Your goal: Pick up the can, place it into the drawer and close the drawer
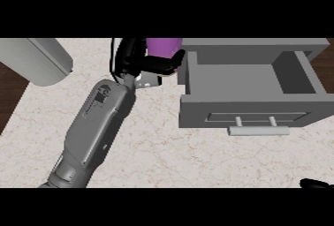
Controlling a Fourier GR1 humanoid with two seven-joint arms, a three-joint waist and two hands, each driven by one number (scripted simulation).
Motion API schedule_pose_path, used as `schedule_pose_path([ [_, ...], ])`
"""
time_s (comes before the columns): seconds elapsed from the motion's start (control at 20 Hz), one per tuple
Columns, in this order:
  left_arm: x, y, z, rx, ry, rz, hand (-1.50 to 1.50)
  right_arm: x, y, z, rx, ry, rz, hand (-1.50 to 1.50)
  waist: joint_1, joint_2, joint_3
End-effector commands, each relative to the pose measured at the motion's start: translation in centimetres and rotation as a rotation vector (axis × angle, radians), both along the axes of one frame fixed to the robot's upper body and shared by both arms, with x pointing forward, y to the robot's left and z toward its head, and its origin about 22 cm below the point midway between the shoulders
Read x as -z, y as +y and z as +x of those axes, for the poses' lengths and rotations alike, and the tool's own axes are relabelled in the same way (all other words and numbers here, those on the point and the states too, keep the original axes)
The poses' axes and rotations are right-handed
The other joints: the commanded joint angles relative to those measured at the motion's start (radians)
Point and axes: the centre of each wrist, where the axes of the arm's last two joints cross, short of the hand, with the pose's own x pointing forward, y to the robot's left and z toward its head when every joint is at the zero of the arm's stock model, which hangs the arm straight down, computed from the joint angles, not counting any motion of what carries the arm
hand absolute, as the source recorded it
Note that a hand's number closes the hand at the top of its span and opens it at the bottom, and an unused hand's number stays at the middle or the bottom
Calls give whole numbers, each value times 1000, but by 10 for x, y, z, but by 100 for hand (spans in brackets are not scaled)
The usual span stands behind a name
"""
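Fingers (163,62) of our left hand (149,63): curled round the purple can (161,45), held above the worktop (163,150). Just right of them: grey drawer (251,110), pulled open. Far lower right: our right hand (317,184), finger state we cannot tell.

counter (169,154): pale marble look, pinkish veins, matt
drawer (251,79): plain grey, smooth, matt, like painted metal or plastic
handle (258,130): lighter grey, smooth, slight sheen
can (163,45): purple, smooth, satin
left hand (153,62): black, glossy plastic look
forearm (94,128): grey, smooth hard shell, soft sheen
floor (9,92): dark brown wood
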Motion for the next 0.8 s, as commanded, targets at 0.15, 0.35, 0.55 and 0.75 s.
schedule_pose_path([
  [0.15,-81,-56,7,15,-25,57,150,-7,-3,7,2,4,6,-150,-16,4,1],
  [0.35,-74,-64,12,33,-16,72,150,-17,-11,7,-15,1,2,-150,-18,4,0],
  [0.55,-108,-82,21,22,-16,87,150,-13,-1,6,-26,-15,-6,-150,-25,7,1],
  [0.75,-127,-102,19,30,24,122,150,-4,7,8,-15,-10,7,-150,-27,8,1],
])
